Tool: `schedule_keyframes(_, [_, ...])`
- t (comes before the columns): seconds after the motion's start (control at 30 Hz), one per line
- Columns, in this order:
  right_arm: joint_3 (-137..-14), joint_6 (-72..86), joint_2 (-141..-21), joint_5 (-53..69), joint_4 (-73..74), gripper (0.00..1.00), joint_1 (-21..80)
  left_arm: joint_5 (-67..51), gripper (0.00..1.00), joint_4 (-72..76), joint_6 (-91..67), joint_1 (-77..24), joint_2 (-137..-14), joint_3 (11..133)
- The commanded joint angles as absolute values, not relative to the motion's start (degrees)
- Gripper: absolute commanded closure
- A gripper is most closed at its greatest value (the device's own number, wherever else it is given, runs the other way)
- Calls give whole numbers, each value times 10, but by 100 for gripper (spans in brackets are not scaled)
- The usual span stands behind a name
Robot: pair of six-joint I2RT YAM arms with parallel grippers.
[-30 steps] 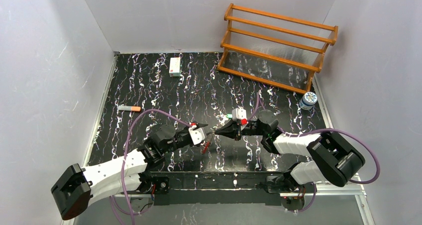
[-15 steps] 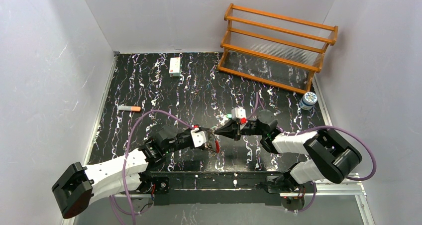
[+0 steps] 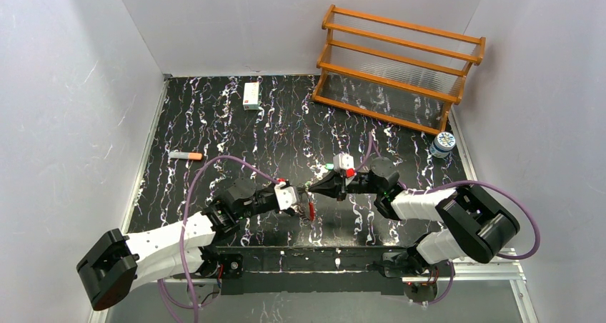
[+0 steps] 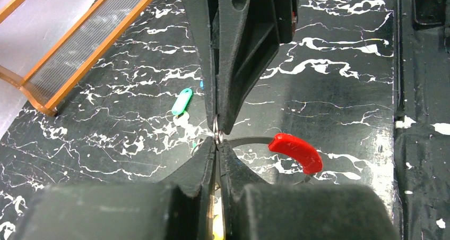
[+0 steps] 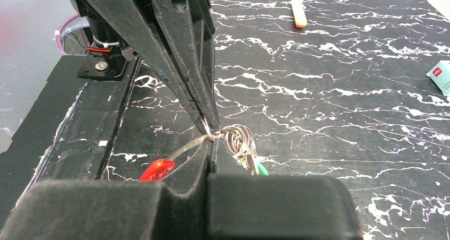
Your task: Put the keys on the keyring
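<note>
Above the black marbled table (image 4: 339, 65), the left hand (image 4: 217, 147) grips the thin metal keyring with a red plastic segment (image 4: 295, 151) tip-to-tip against the closed right hand (image 4: 218, 128), the small green-tagged key (image 4: 182, 101) lying flat beyond.

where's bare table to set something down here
Free: the back strip between the white box and the rack; the left patch between the marker and the left arm. Crowded: centre front, where the left gripper and right gripper pinch the keyring, with a green-tagged key lying nearby.
</note>
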State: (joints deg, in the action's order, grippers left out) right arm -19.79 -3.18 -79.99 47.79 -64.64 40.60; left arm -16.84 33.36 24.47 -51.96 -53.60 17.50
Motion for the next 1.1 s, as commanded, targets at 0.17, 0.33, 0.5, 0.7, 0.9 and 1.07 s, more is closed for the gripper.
schedule_keyframes(0.17, [-213,-43,-790,466,-659,64,408,-173,100,330,236,-520,-532,196])
schedule_keyframes(0.33, [-238,-109,-754,447,-560,47,408,-161,100,283,244,-521,-539,220])
schedule_keyframes(0.5, [-276,-184,-737,448,-443,51,409,-166,100,273,251,-520,-554,231])
schedule_keyframes(0.7, [-310,-263,-732,449,-340,59,416,-174,100,273,256,-521,-567,240])
schedule_keyframes(0.9, [-316,-300,-723,448,-297,68,419,-173,100,270,256,-520,-567,241])
schedule_keyframes(1.07, [-315,-291,-725,471,-310,99,419,-173,100,270,254,-520,-566,242])
